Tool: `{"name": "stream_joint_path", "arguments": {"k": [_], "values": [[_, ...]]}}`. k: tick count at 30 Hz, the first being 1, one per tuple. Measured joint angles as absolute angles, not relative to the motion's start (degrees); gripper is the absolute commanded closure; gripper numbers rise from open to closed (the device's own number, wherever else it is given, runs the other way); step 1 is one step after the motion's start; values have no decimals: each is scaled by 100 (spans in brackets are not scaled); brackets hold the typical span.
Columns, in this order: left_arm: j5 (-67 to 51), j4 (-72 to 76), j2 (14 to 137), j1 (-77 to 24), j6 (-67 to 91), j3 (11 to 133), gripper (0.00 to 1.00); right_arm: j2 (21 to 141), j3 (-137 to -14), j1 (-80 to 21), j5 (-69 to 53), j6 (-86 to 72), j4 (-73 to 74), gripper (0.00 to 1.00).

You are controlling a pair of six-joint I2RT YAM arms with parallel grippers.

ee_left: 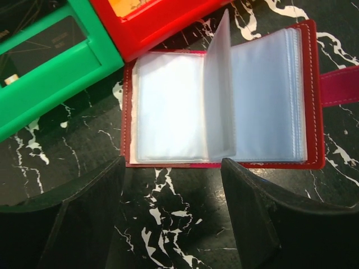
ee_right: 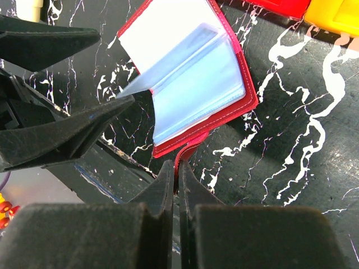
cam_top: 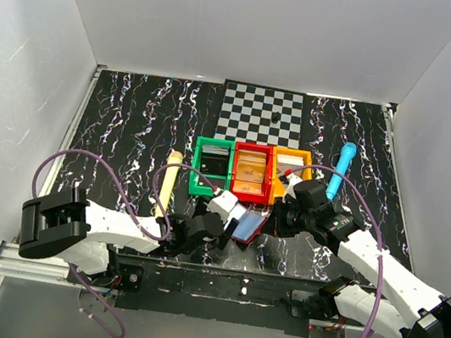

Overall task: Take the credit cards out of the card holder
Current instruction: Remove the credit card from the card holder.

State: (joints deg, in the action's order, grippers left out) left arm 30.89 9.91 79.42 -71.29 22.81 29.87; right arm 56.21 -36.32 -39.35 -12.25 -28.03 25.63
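The card holder (cam_top: 247,222) is held open above the black marbled table just in front of the bins. In the left wrist view (ee_left: 224,98) its clear plastic sleeves look empty and one sleeve stands upright. My left gripper (ee_left: 173,216) is open and empty, just short of the holder's near edge. My right gripper (ee_right: 176,179) is shut on the holder's red closing strap (ee_right: 188,152). The holder also shows in the right wrist view (ee_right: 190,78). No cards show in the sleeves.
A green bin (cam_top: 212,167), a red bin (cam_top: 252,171) with cards in it and an orange bin (cam_top: 292,167) stand in a row behind the holder. A checkered mat (cam_top: 262,113) lies at the back. A blue marker (cam_top: 342,166) lies right, a yellow stick (cam_top: 167,179) left.
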Motion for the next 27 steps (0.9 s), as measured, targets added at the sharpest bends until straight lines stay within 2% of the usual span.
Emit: {"name": "stream_joint_path", "arguments": {"k": [15, 27], "values": [[3618, 478, 7133, -7129, 2493, 3017, 27, 5634, -3642, -3935, -1125, -2611, 2740, 99], [2923, 729, 6742, -7129, 2486, 3015, 31, 6036, -4005, -3900, -351, -2222, 3509, 99]]}}
